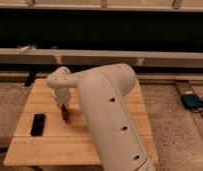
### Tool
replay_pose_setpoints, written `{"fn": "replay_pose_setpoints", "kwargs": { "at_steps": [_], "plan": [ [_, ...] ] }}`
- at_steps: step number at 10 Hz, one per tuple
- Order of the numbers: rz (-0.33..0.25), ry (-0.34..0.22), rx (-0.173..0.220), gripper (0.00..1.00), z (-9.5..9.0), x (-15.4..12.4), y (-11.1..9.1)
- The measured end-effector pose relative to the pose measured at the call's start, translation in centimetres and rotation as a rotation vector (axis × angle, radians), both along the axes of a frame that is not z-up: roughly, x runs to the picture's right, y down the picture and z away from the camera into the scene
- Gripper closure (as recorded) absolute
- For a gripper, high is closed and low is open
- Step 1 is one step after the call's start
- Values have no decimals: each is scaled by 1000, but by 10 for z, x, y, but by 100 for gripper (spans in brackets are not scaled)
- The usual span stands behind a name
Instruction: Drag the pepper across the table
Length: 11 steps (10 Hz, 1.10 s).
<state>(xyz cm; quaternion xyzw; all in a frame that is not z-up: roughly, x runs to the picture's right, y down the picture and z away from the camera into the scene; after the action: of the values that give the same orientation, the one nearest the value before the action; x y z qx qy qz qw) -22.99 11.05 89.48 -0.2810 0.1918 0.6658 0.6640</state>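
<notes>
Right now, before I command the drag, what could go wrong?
1. The gripper sits directly above the pepper, contact unclear; the pepper may slip free or roll.
2. The black phone lies close by on the table; a drag toward it could shove it off.
3. The arm hides much of the table, so obstacles there go unseen.

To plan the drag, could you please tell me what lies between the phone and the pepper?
In the camera view, only bare table lies between phone and pepper; the gripper sits directly above the pepper.
</notes>
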Motion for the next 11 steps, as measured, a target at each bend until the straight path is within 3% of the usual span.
{"fn": "replay_pose_setpoints", "kwargs": {
  "at_steps": [7,11],
  "plan": [
    [-23,-52,81,100,3,-16,7],
    [-27,-80,131,100,0,-26,0]
  ]
}}
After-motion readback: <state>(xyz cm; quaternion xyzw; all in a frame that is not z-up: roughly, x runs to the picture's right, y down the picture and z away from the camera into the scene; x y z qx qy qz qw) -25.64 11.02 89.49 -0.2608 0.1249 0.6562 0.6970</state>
